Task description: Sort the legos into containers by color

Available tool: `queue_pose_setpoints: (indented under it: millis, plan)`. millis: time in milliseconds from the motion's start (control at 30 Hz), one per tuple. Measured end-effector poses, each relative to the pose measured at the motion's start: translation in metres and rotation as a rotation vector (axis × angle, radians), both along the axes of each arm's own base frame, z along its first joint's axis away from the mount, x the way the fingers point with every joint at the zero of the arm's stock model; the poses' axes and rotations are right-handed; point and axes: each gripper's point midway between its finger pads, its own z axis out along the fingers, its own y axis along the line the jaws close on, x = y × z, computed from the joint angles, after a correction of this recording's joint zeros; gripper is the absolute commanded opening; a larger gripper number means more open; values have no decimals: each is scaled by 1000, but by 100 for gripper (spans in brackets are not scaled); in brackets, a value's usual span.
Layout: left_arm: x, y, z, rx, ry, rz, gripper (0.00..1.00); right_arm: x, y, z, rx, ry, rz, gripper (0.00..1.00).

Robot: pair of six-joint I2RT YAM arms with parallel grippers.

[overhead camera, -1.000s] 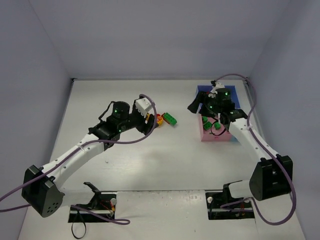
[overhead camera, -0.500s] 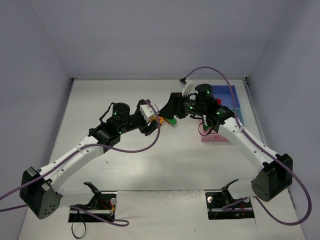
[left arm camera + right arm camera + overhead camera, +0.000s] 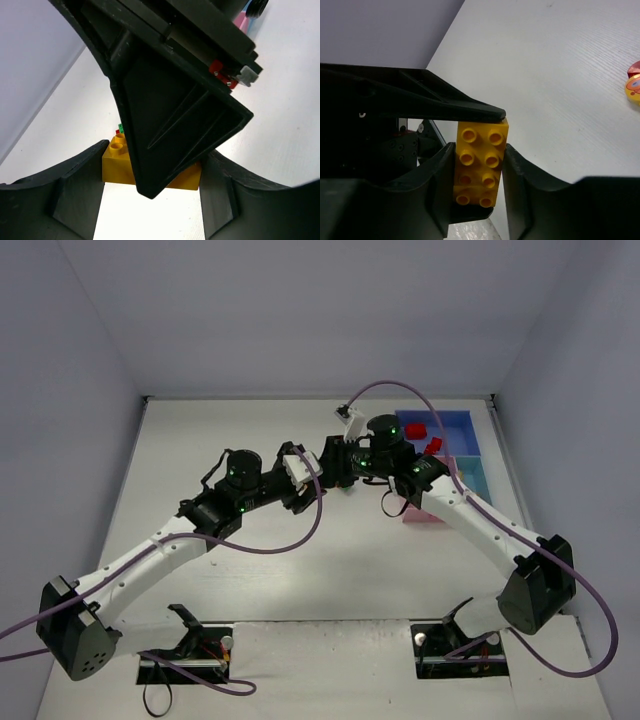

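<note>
A yellow two-by-four lego (image 3: 480,160) hangs between both grippers above the middle of the table. My left gripper (image 3: 152,167) is shut on it lengthwise, an end of the brick (image 3: 116,165) against each finger. My right gripper (image 3: 479,150) is shut across its width, with a left finger (image 3: 445,107) lying over the far end. In the top view the two grippers, left (image 3: 312,478) and right (image 3: 336,466), meet and hide the brick. The containers sit at the right: the blue one (image 3: 458,422) holds two red legos (image 3: 416,429), beside the pink (image 3: 420,512) and light-blue (image 3: 478,480) ones.
A red and yellow piece (image 3: 634,82) lies on the table at the right edge of the right wrist view. Tiny green and red bits (image 3: 120,129) show behind the brick. The left arm's purple cable (image 3: 395,390) loops over the meeting point.
My right arm swung left from the pink container to the left gripper and closed its jaws on the yellow brick. The left gripper moved slightly right, still holding the brick.
</note>
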Motion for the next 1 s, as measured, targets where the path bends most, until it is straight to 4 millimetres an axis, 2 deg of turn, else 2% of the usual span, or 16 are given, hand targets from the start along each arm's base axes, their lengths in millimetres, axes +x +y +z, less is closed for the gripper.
queue_pose_setpoints:
  millis: [33,67,100,200,233,267,367,433,533,633,733,867,1000]
  plan:
    - [0,0,-1,1,-2,2,2,-1,2,2,2,-6,5,22]
    - [1,0,-2,3,-5,6,2,0,2,1,0,3,-8,10]
    - [1,1,-2,3,-6,8,5,-1,3,1,1,2,-7,5]
    - [2,1,-2,4,-8,13,40,1,2,1,-3,-4,-15,0]
    - [3,1,-2,4,-8,18,74,2,2,0,-6,-8,-18,0]
    - [3,2,-2,5,-8,22,84,3,2,0,-10,-13,-22,0]
    - [5,3,-3,-6,13,57,86,15,-10,-8,-69,-52,-87,0]
    - [9,6,-4,-16,36,97,86,29,-30,-16,-124,-78,-163,0]
    - [15,13,-6,-41,76,176,86,57,-82,-30,-213,-91,-331,0]
    - [18,19,-19,-52,130,241,86,89,-158,-42,-306,-91,-554,0]
    - [16,26,-39,-43,207,300,86,110,-236,-49,-417,-99,-765,0]
    - [13,37,-57,-30,279,365,86,117,-307,-55,-530,-97,-924,0]
    - [14,50,-68,-36,335,426,86,120,-361,-66,-654,-82,-1009,0]
